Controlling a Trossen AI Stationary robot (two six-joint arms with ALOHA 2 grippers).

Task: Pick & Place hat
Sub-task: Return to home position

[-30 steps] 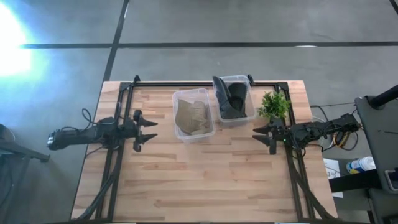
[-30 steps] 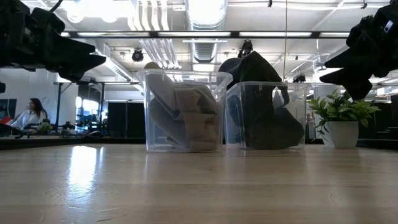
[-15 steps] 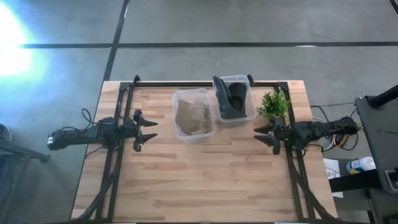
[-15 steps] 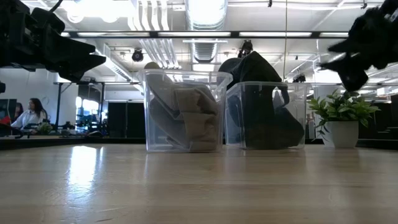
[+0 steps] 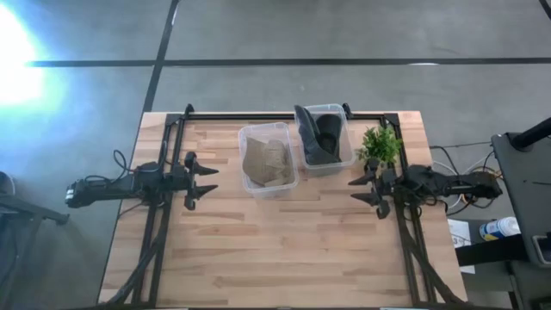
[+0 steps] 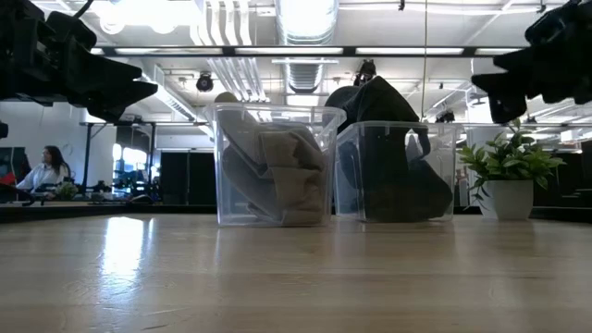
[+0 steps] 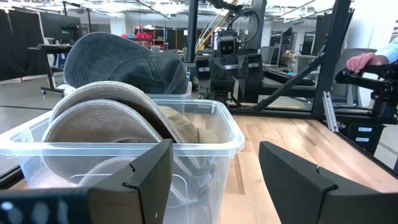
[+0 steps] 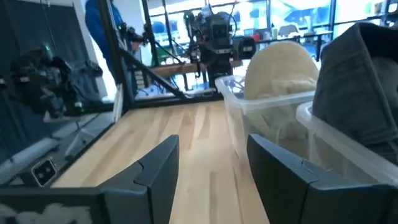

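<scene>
Two clear plastic bins stand side by side at the table's far middle. The left bin [image 5: 268, 160] holds tan hats [image 6: 277, 176]; the right bin [image 5: 325, 138] holds dark grey hats [image 6: 388, 166] that stick up above its rim. My left gripper [image 5: 207, 182] hovers open above the table, left of the tan bin, fingers pointing at it [image 7: 214, 180]. My right gripper [image 5: 360, 189] hovers open near the right edge, just near of the potted plant, fingers pointing left [image 8: 211, 168]. Neither gripper touches anything.
A small potted plant [image 5: 380, 145] stands at the far right, right of the dark bin and close to my right gripper. Black frame rails [image 5: 164, 215] run along the left and right table sides. Bare wood [image 5: 275, 250] fills the near half.
My right gripper has risen a little and turned at the wrist, shifting slightly toward the table's left. The left arm and both bins have stayed still.
</scene>
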